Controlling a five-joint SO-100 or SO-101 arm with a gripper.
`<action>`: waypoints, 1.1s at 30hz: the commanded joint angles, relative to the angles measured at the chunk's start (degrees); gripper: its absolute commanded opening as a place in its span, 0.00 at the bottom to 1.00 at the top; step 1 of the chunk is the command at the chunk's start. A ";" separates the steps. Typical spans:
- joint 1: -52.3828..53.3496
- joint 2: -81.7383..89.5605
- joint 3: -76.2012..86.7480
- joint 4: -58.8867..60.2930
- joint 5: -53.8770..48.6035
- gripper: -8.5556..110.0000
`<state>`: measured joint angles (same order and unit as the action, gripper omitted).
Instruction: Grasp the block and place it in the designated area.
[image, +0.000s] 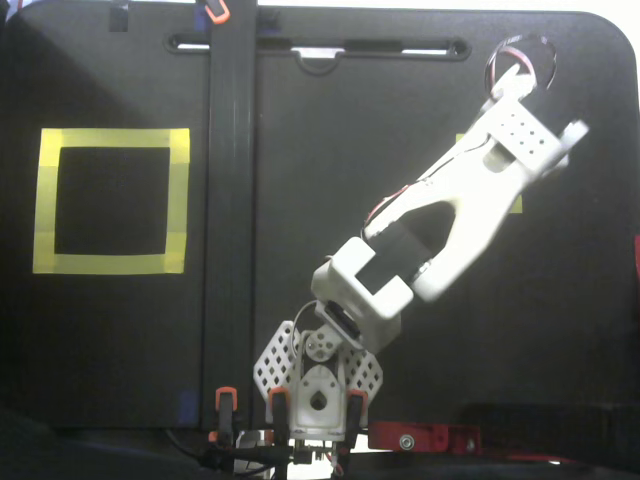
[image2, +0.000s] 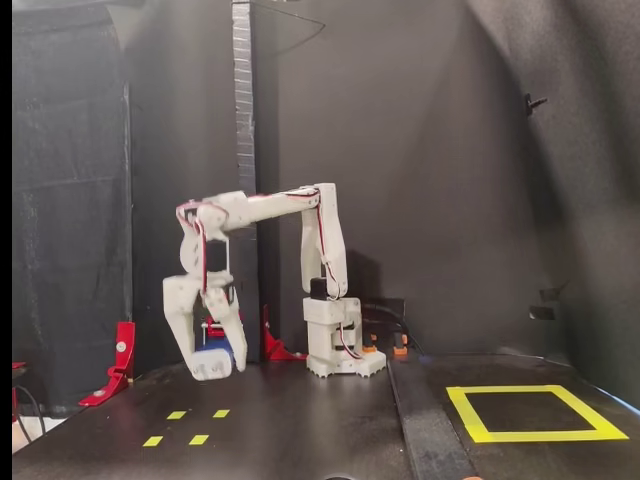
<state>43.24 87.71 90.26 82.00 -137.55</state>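
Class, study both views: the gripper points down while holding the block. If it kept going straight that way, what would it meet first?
Most likely the bare black table, beside the small yellow tape squares. The gripper hangs above it with the block between its jaws. Depth is unclear, so the exact spot is uncertain.

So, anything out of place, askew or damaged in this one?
Nothing stands out. The gripper holds the block clear of the table, above the small yellow tape marks. The designated area lies flat and intact, with nothing in it.
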 joint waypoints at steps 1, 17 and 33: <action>0.00 1.41 -7.12 3.78 0.35 0.24; -0.09 1.67 -14.15 10.02 0.44 0.24; -12.39 0.18 -13.80 9.49 15.82 0.24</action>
<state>33.22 87.63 78.66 91.93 -123.93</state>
